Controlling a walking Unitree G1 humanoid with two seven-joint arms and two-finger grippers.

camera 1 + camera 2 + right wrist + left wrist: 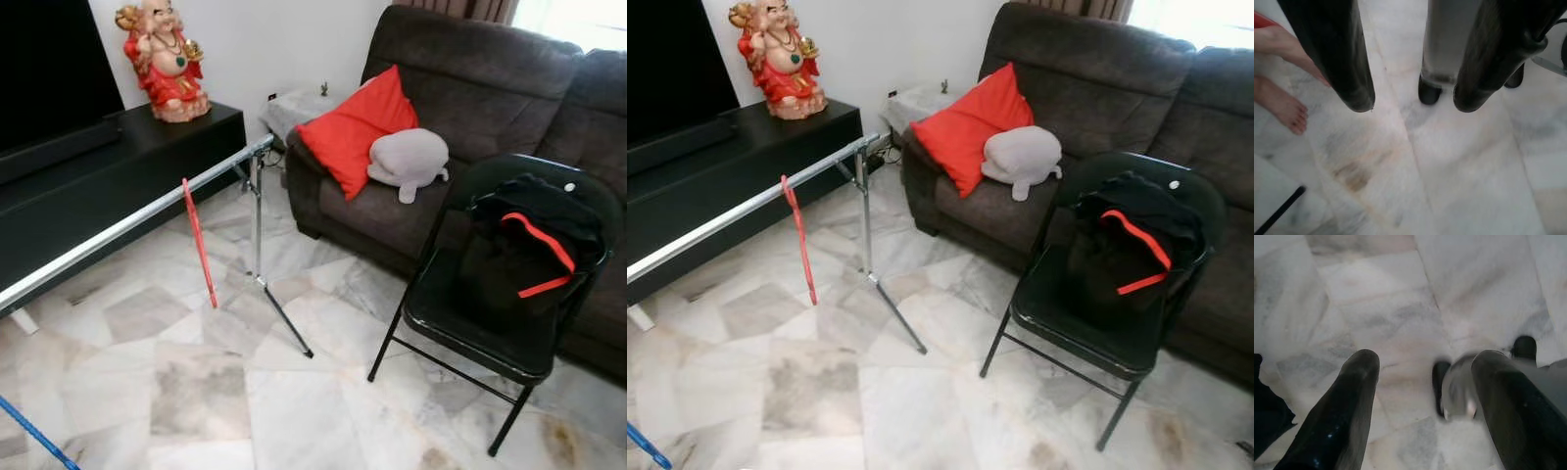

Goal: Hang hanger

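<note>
With the red hanger [199,242] already hooked on the silver rail [137,223] beside the black folding chair [490,323], I judge the hanging done. My left end effector [1422,382] and right end effector [1415,93] hang spread, empty, above the marble floor [196,392].

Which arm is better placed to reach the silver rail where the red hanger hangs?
Left, probably. The silver rail with the red hanger lies on the robot's left, the black chair on its right. Both the left pincer and the right pincer are open and empty above the floor.
</note>
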